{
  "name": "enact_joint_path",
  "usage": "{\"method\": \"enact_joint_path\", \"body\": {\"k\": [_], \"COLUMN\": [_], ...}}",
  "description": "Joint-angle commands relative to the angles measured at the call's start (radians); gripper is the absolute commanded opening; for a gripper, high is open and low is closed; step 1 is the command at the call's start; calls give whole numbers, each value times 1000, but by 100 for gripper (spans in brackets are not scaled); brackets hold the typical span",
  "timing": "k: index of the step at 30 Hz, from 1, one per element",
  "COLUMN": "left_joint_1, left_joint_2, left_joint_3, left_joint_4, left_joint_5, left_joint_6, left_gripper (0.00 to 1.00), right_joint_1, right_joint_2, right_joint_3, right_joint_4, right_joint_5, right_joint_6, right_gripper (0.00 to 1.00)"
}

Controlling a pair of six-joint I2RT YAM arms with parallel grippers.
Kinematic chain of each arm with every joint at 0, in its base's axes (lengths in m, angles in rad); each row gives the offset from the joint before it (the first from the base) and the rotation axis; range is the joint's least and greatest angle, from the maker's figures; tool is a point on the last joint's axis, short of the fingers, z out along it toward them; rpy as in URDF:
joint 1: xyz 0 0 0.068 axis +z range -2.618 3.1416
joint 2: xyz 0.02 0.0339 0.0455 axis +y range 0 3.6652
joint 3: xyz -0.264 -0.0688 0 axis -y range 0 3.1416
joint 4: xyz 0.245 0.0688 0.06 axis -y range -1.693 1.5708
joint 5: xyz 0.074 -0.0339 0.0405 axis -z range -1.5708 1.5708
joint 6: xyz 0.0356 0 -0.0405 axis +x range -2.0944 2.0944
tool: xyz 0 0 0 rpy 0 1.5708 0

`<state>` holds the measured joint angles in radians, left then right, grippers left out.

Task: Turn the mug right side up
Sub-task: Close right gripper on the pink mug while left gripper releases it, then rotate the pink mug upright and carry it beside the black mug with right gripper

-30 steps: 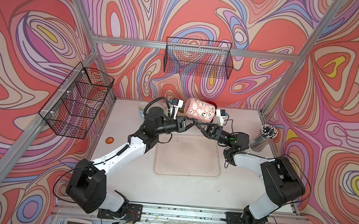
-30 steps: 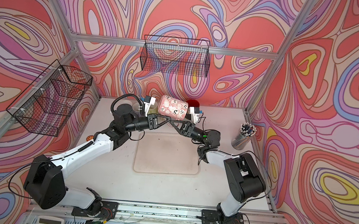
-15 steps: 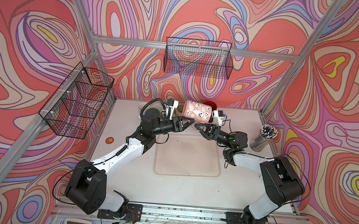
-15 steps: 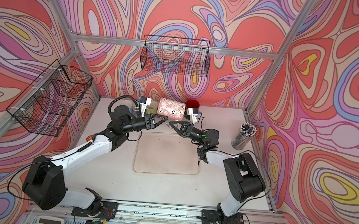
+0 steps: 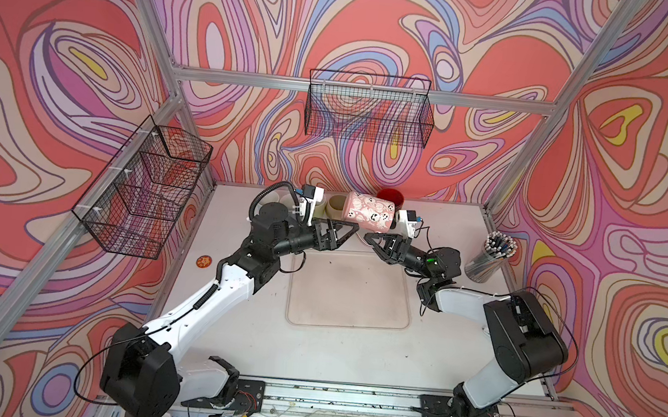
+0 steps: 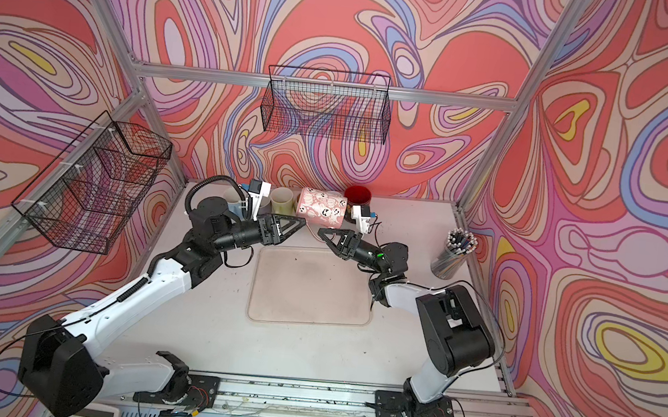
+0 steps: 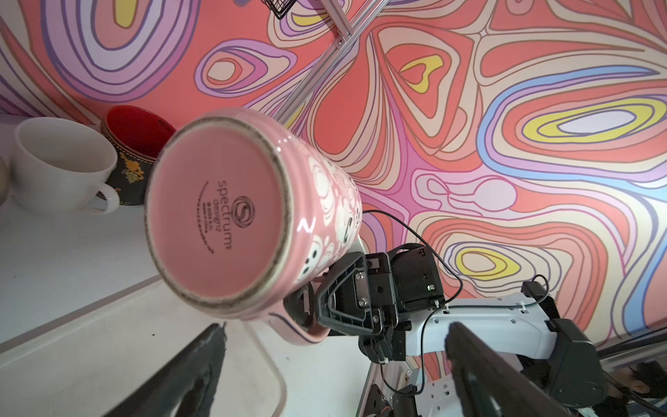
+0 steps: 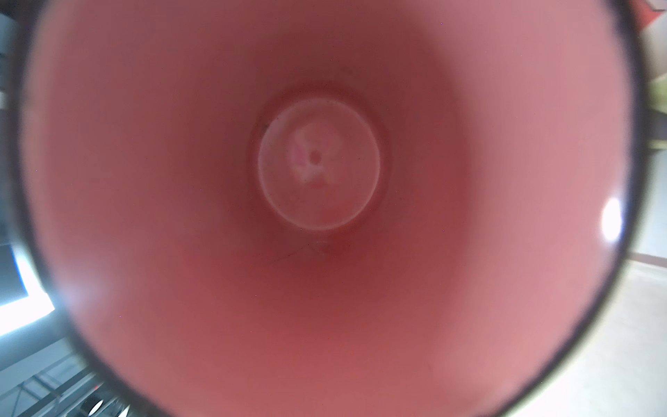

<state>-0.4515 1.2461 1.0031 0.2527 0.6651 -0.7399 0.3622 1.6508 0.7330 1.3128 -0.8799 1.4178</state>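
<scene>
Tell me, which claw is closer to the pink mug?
Right. The right claw is shut on the handle of the pink mug, holding it sideways. The left claw is open near its bottom end, not touching.

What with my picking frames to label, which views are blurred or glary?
Right wrist view: soft throughout, looking into the mug, one glare spot by its rim. Left wrist view: mug base sharp, left gripper blurred. Both top views: sharp, evenly lit.
</scene>
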Motion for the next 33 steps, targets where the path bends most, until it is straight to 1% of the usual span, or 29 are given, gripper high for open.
{"method": "enact_joint_path", "body": {"k": [1,5,7,10,14,15,18,24,27,33], "left_joint_1": [5,10,11,14,15,16,15,15,16,16], "left_joint_2": [-35,-54,-75,-110,-153,-162,-190,-264,-293,-342], "left_joint_3": [59,105,120,142,168,176,185,141,125,72], "left_joint_4": [-146,-282,-338,-413,-508,-561,-645,-736,-785,-829], "left_joint_5": [-45,-93,-134,-191,-282,-317,-409,-559,-612,-675], "left_joint_6": [94,163,195,243,295,308,329,363,382,414], "left_gripper": [100,100,100,100,100,100,100,100,100,100], "right_joint_1": [-9,-10,-10,-8,-9,-10,-9,-9,-9,-14], "right_joint_2": [-98,-223,-296,-390,-472,-486,-515,-516,-487,-391], "right_joint_3": [2,13,35,79,142,158,202,321,381,472], "right_joint_4": [-76,-427,-639,-908,-1198,-1258,-1397,-1642,-1720,-1817], "right_joint_5": [30,77,126,204,331,360,440,631,709,858], "right_joint_6": [-137,-360,-491,-648,-803,-833,-898,-988,-1011,-1035], "right_gripper": [0,0,0,0,0,0,0,0,0,0]}}
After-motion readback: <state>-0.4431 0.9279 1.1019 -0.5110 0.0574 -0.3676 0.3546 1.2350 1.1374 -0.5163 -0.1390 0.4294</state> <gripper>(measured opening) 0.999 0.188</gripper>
